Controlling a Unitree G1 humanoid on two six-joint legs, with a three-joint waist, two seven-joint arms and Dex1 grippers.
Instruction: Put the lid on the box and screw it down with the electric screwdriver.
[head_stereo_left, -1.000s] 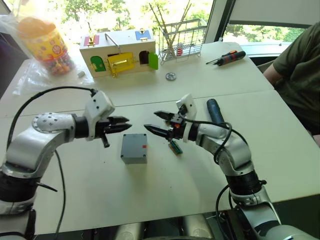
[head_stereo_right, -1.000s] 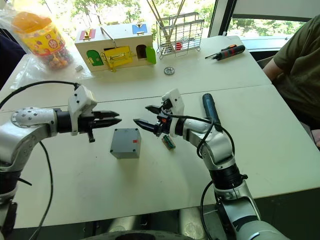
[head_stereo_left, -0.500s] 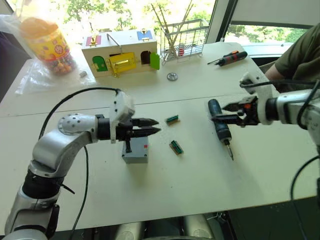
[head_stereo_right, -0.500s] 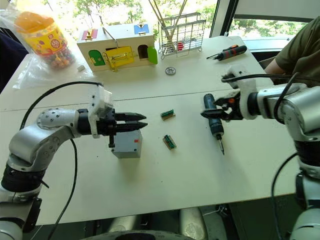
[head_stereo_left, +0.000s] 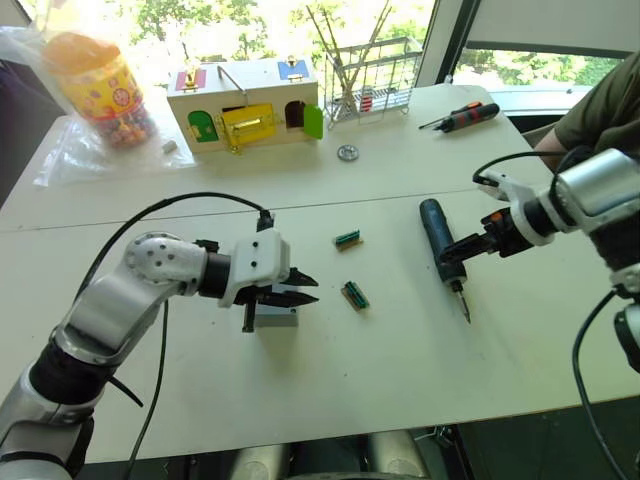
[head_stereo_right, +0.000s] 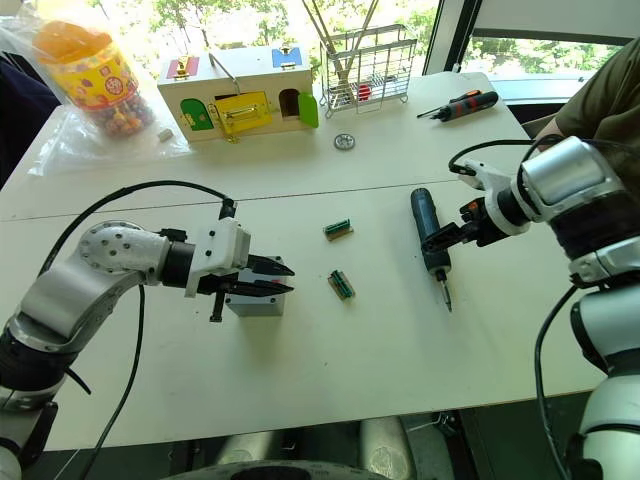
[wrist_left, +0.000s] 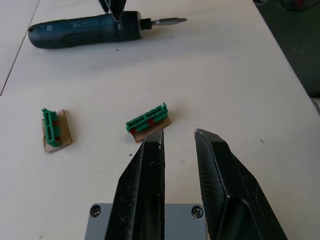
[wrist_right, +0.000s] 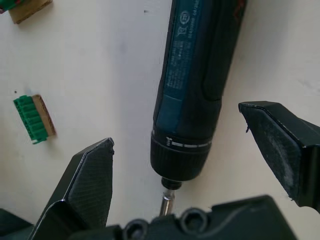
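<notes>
the left gripper (head_stereo_right: 272, 278) is hovering right over the box (head_stereo_right: 255, 300), which is sitting on the white surface (head_stereo_right: 330, 390) left of centre and near the front. its two black fingers (wrist_left: 145, 185) are pointing right with only a narrow gap between them, and they are gripping nothing. in the left wrist view a grey top with two corner screws is showing just under the fingers; i cannot tell whether that is the lid already seated or the box's own face.

over on the right, the electric screwdriver (head_stereo_left: 438, 238) is lying flat on the surface, its dark blue body running from far to near and its thin metal bit pointing toward the near edge. the right gripper (head_stereo_left: 453, 253) is coming in from the right side at the bit end of the tool. its fingers (wrist_right: 87, 185) are spread wide, one on each side of the screwdriver's collar, and in the right wrist view there is a clear gap between each finger and the tool, so it is not gripping it.

two small green connector pieces (head_stereo_right: 338, 229) are lying between the box and the screwdriver, one farther back and one nearer. a colourful wooden latch box (head_stereo_left: 245, 104), a wire rack (head_stereo_left: 370, 75) and a black-and-orange hand screwdriver (head_stereo_left: 460, 116) are standing along the far side. a person's sleeve (head_stereo_left: 610, 100) is showing at the right edge.
</notes>
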